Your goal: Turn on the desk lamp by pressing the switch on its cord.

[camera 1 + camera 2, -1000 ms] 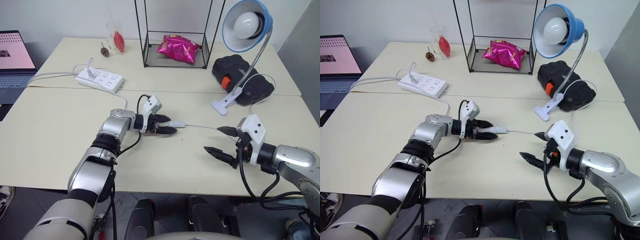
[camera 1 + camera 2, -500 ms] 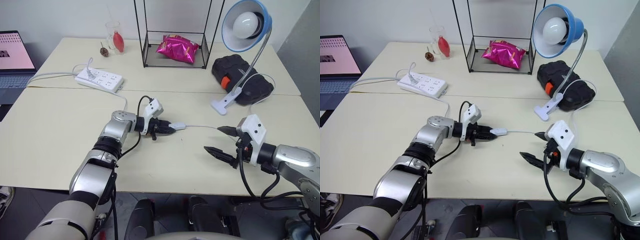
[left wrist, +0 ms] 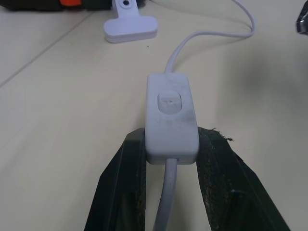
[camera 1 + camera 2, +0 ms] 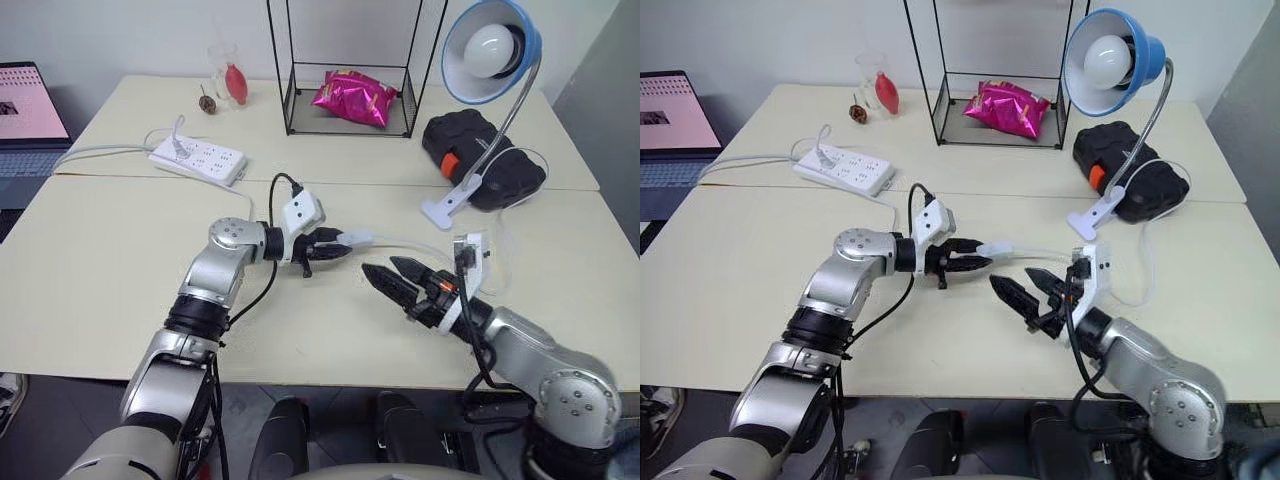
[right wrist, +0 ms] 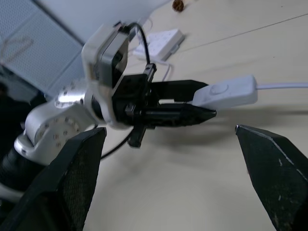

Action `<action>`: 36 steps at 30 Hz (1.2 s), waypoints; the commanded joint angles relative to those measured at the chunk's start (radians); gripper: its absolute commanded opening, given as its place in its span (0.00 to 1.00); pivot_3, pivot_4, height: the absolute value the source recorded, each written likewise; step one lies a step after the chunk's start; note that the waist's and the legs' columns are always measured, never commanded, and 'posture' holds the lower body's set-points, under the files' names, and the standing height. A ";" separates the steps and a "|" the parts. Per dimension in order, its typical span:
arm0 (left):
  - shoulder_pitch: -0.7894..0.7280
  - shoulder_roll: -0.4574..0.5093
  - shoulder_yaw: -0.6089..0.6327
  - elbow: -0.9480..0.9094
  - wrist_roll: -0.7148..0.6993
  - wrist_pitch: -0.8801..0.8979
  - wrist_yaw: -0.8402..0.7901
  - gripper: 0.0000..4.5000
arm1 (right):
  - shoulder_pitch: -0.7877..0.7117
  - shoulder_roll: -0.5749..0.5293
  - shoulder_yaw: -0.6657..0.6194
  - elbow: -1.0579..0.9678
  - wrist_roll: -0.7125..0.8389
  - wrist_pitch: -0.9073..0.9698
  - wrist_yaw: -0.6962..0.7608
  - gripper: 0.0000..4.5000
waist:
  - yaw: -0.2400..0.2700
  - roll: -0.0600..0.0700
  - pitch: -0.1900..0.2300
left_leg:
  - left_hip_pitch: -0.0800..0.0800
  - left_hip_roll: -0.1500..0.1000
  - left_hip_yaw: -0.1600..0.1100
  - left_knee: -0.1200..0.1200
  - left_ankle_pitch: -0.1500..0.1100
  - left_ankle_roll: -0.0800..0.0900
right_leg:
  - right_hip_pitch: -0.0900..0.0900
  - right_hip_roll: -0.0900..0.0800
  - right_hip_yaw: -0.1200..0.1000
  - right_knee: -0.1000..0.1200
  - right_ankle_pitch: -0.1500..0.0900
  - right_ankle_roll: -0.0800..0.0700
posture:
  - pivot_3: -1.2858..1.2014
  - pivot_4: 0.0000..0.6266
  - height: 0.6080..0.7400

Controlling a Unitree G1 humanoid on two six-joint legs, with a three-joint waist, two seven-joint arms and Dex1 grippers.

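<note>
The switch (image 3: pixel 171 117) on the cord (image 4: pixel 412 243) is pinched at its rear end, above the table (image 4: pixel 100 260), by the left gripper (image 4: pixel 330 246); the right gripper (image 4: pixel 398 274), spread wide, faces it. A push probably tips the switch loose, the desk lamp (image 4: pixel 490 50) staying dark

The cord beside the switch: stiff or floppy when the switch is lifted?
Probably floppy: the cord droops in a loose curve from the switch. Likely light too, since the left gripper holds the switch up by one end alone.
</note>
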 commanded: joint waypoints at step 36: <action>0.009 0.039 0.005 -0.305 -0.131 0.311 0.147 0.25 | -0.241 0.158 0.032 0.403 0.158 -0.222 -0.227 1.00 | -0.012 0.000 0.000 | 0.000 0.000 0.001 -0.001 0.000 0.000 | -0.001 0.001 0.000 -0.001 0.000 -0.001 | 0.52 0.24 1.00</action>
